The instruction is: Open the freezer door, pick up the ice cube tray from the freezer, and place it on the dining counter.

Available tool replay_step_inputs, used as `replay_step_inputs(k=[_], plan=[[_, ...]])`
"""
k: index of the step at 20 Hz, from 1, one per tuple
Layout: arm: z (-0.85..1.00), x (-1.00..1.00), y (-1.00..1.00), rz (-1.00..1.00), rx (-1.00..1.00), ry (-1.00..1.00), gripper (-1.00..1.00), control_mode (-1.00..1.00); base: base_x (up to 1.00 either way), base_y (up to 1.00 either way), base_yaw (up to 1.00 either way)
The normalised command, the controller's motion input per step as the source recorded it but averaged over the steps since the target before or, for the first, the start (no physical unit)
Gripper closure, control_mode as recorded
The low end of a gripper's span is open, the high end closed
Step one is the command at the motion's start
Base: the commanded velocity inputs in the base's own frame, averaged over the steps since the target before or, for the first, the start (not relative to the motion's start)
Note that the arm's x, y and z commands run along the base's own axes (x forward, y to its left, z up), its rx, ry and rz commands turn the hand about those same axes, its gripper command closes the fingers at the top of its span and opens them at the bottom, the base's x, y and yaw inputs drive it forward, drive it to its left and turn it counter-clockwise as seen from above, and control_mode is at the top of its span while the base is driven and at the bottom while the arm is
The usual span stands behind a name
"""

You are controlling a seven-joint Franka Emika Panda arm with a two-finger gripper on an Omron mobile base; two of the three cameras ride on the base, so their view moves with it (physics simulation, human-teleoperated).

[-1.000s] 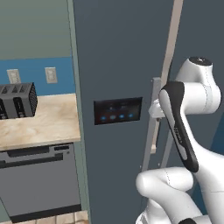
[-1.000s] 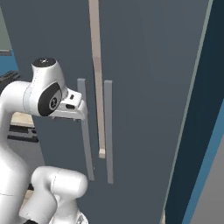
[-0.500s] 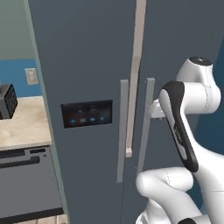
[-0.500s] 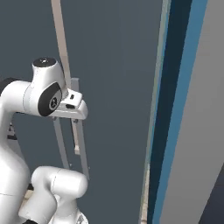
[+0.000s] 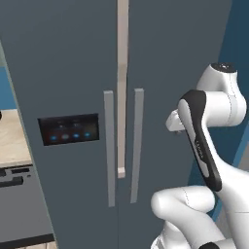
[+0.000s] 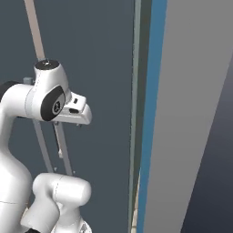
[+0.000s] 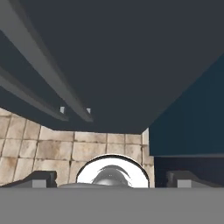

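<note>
The freezer door (image 5: 63,97) is shut, its vertical handle (image 5: 109,148) ahead and to the left of my gripper (image 7: 111,177), which holds nothing, fingertips wide apart; I must reach left to it.

- Arm (image 5: 214,141) — glossy white rounded shells, with a long black band along one link.
- Round dark joint cap, grey ring on it — at 9 o'clock in the right base view.
- Claw fingertips (image 7: 41,178) small and dark grey.
</note>
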Motion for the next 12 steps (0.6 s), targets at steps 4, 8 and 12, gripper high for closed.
replay_step_inputs(k=[4,8,12], plan=[[0.00,0.00,0.00,0.00,0.00,0.00,-1.00,1.00,0.20,-0.28,0.00],[0.00,0.00,0.00,0.00,0.00,0.00,-1.00,1.00,0.31,-0.26,0.00],[0.00,0.00,0.00,0.00,0.00,0.00,-1.00,1.00,0.39,-0.24,0.00]])
